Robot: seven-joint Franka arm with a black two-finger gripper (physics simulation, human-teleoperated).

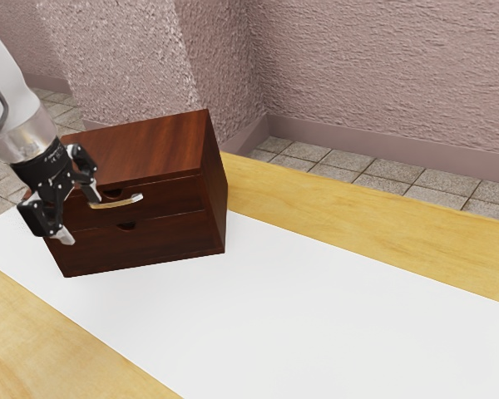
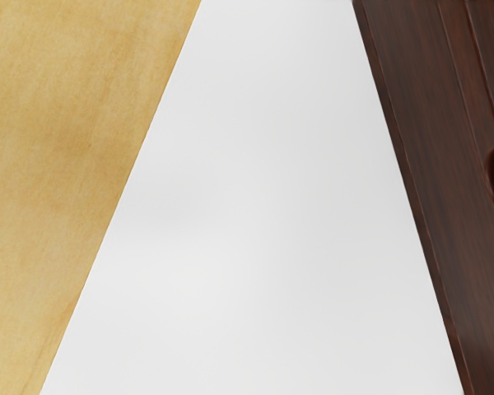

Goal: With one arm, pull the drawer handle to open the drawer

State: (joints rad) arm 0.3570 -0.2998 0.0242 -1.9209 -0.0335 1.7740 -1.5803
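A dark wooden drawer box [image 1: 154,150] stands on the white mat at the exterior view's left. Its upper drawer front [image 1: 162,193] carries a brass bar handle [image 1: 121,200], with a second drawer front [image 1: 150,233] below. My black gripper [image 1: 77,214] hangs in front of the box's left end, open, fingers spread wide. The upper fingertip [image 1: 91,193] lies right by the handle's left end, while the lower one sits in front of the lower drawer. Nothing is held. In the wrist view the box's dark front [image 2: 432,164] runs beside my hand.
The white mat [image 1: 299,307] covers the middle of a light wooden table [image 1: 374,216]. A rough plaster wall and a tiled floor lie behind the box. The wrist view has the mat [image 2: 263,230] and a bare wooden strip [image 2: 58,164].
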